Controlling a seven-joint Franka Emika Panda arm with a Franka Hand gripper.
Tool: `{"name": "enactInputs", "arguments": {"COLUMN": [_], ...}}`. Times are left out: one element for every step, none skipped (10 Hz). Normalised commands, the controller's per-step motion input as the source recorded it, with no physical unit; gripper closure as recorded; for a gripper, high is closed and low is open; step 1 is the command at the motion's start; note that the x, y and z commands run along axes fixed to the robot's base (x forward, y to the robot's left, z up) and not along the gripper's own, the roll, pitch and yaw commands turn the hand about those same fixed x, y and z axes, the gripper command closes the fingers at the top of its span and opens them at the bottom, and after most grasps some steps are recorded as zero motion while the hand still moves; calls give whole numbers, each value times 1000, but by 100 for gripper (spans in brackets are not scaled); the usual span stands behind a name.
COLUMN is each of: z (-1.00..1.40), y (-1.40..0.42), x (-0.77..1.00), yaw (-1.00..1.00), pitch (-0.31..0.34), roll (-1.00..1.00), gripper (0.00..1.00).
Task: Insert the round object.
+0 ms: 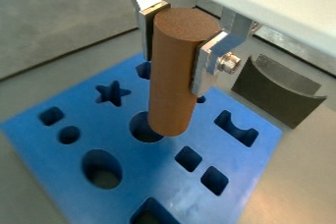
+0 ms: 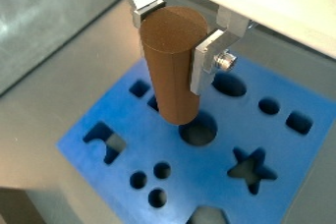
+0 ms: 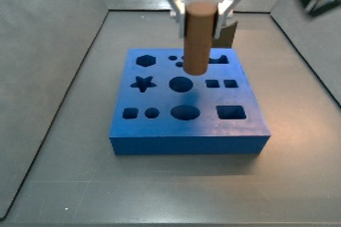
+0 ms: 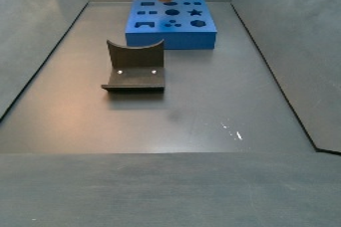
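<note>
Both wrist views: gripper clenched on the upper end of the brown peg, held upright above the blue block, its lower end over a round hole. Side view: dark arch-shaped block on the table, well apart from the blue block.

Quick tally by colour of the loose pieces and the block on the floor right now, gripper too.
Brown: 1, the peg, held in the gripper above the block
Blue: 1, the block with cut-out holes
Dark grey: 1, the arch-shaped block, lying apart on the floor
Total: 3
</note>
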Motion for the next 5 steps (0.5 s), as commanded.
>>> {"name": "enactInputs", "arguments": {"z": [-511,-306,-146,-77,-83], "y": [0,0,0,37,0], "x": [-254,-157,-100,-123,-186], "yaw": [-37,-57,-43,-31,-9], "pitch": [-100,-40,-16,-17,-44], "roll": [59,0,-40,-41,-23], "gripper": [100,100,100,100,100]}}
